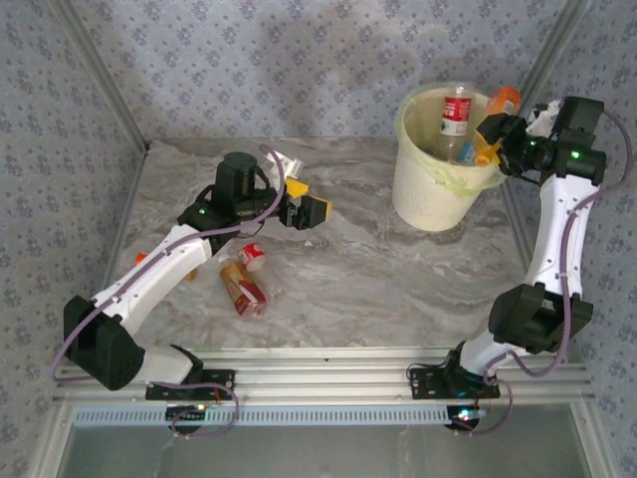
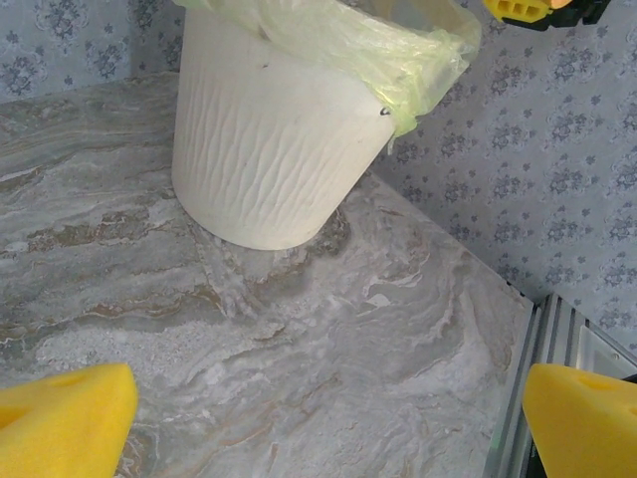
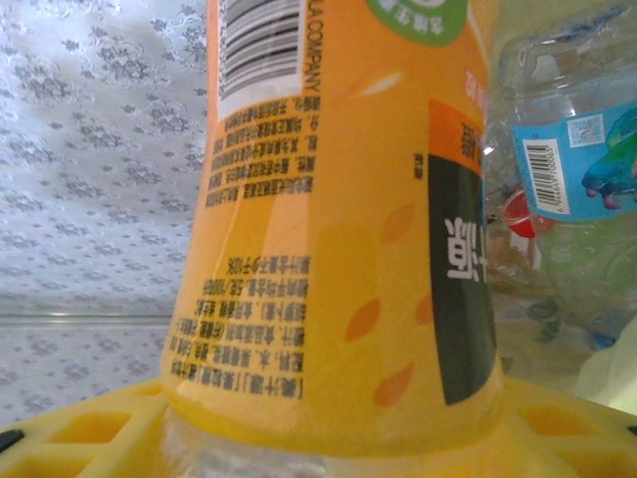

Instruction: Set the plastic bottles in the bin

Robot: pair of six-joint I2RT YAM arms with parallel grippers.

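The orange bottle [image 1: 505, 99] is up at the bin's 2 o'clock rim, poking over the edge. The right gripper [image 1: 495, 137] has it. In the wrist view the bottle [image 3: 338, 249] sits snug between the yellow fingers [image 3: 70, 433], so it looks clamped at a middling width. That view is so close up that it's hard to be sure how firm the hold is.

The bin [image 1: 428, 199] stands at roughly 1 o'clock on the table [image 1: 348, 279], with a pale green bag [image 2: 398, 50] folded over its rim. A red-label bottle [image 1: 457, 115] is standing inside it. A clear blue-label bottle [image 3: 567, 149] shows just beside the orange one in the right wrist view, at its 3 o'clock.

Two more bottles are lying on the table around 8 o'clock, right by the left arm's forearm. One is a brownish bottle [image 1: 244, 286] with a red label. The other is a short red-and-white bottle [image 1: 252, 255], touching it or near enough at its 12 o'clock end.

The left gripper [image 1: 307, 202] hangs over the middle of the table, near 10 o'clock, with its jaws spread wide and nothing between them. Its yellow pads [image 2: 60, 418] sit at the bottom corners of its wrist view, which looks toward the bin's ribbed wall.
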